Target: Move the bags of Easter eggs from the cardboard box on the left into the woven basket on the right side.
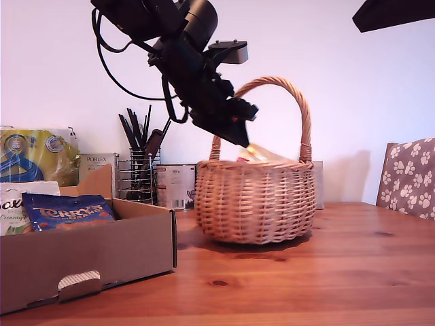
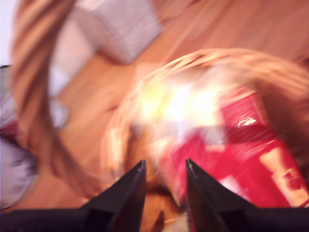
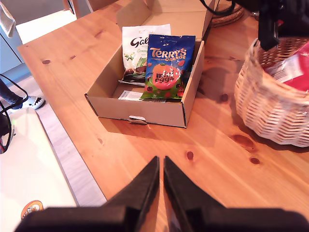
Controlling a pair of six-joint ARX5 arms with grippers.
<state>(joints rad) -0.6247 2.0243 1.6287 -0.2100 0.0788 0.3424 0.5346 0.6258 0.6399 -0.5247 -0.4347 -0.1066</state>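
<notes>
Our first gripper (image 1: 248,129) hangs above the woven basket (image 1: 255,200), jaws a little apart and empty; a red bag (image 2: 251,154) lies in the basket below. Our second gripper (image 3: 161,166) hovers high over the worktop (image 3: 212,159), jaws nearly closed, empty. The blue Terry's bag (image 3: 166,67) and a white bag (image 3: 137,48) lie in the cardboard box (image 3: 140,108).

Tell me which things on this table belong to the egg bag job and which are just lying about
Job:
Terry's bag
white bag
red bag, already in the basket
cardboard box
woven basket

Lying about:
utensil holder
Porlex carton
tin
kitchen towel pack
paw-print chair
</notes>
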